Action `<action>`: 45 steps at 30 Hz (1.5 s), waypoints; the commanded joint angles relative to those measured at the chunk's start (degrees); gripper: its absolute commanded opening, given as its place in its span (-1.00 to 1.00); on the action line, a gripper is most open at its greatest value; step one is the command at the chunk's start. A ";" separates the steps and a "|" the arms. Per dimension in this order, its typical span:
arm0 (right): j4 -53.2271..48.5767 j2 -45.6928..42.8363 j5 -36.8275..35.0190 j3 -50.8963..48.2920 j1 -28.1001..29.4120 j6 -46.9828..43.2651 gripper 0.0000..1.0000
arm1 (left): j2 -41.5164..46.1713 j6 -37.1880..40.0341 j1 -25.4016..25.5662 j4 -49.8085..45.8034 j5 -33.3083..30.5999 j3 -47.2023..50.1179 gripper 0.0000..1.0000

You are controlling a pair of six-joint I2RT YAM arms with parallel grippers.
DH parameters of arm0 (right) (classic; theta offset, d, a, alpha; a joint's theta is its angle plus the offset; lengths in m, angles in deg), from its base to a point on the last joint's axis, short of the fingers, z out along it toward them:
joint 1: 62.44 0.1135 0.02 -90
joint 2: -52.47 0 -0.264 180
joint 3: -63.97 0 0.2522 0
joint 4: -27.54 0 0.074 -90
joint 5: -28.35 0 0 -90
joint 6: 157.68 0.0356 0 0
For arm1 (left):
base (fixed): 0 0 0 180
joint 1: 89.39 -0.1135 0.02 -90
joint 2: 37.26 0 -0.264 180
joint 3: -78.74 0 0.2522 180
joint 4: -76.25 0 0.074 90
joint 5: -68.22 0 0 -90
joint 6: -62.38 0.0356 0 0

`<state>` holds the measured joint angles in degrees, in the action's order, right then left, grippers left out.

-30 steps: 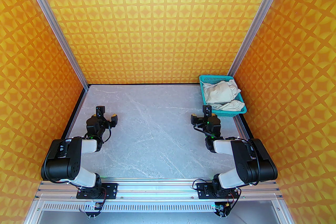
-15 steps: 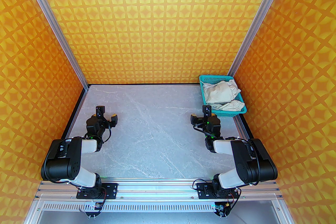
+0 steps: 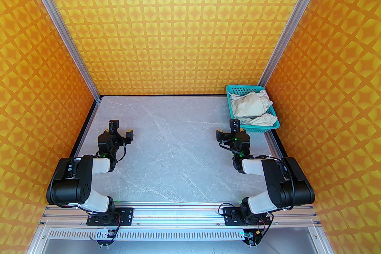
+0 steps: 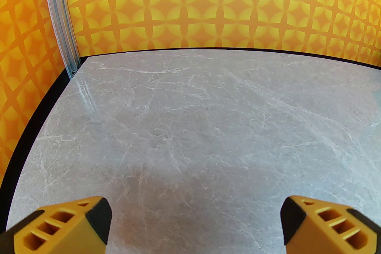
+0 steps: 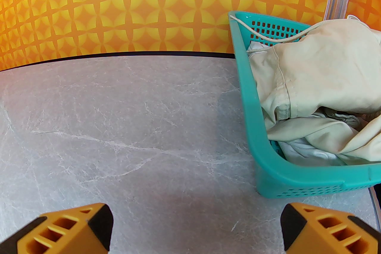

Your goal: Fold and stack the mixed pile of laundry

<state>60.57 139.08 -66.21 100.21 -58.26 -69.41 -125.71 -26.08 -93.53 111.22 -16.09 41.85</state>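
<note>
1. Laundry comes first: the mixed laundry pile (image 3: pixel 252 108) lies crumpled inside the teal mesh basket (image 3: pixel 235 89), at the far right corner of the table.
2. We see the beige-cream piece (image 5: pixel 327 68) on top. Its drawstring cord (image 5: pixel 268 36) trails across the basket's far rim, and the right wrist view cuts off its right side.
3. The white shirt (image 5: pixel 306 153) is mostly buried under it. Only a rumpled patch shows by the basket's near wall, so we cannot make out sleeves or collar.
4. The right gripper (image 5: pixel 196 226) hangs over bare table just beside the basket's near left corner. Its yellow fingers are spread wide and hold nothing, and they touch neither basket nor cloth.
5. The left gripper (image 4: pixel 195 223) is over the left side of the grey marble-patterned table (image 3: pixel 178 142), well apart from the basket. Its jaws are likewise wide with nothing between them, and its wrist view catches only the fingertips.
6. Orange-and-yellow patterned walls (image 3: pixel 178 23) close in the table on three sides.
</note>
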 commanded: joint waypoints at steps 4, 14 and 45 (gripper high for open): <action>-35.87 -16.34 -17.64 11.38 3.81 6.67 0.97 | 14.09 -4.32 2.34 -24.74 -7.08 -6.49 0.76; -88.15 -7.90 -10.06 49.49 -5.32 19.57 0.93 | 28.46 -18.12 13.76 -51.62 23.41 -23.42 0.71; -82.33 14.05 6.51 75.40 -14.29 16.36 -0.85 | 19.19 -6.63 26.27 -68.79 43.72 -35.16 0.80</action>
<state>-25.79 164.94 -63.30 177.14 -75.48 -52.74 -107.52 -33.51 -67.26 42.56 26.45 6.26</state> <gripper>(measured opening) 0.088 0.900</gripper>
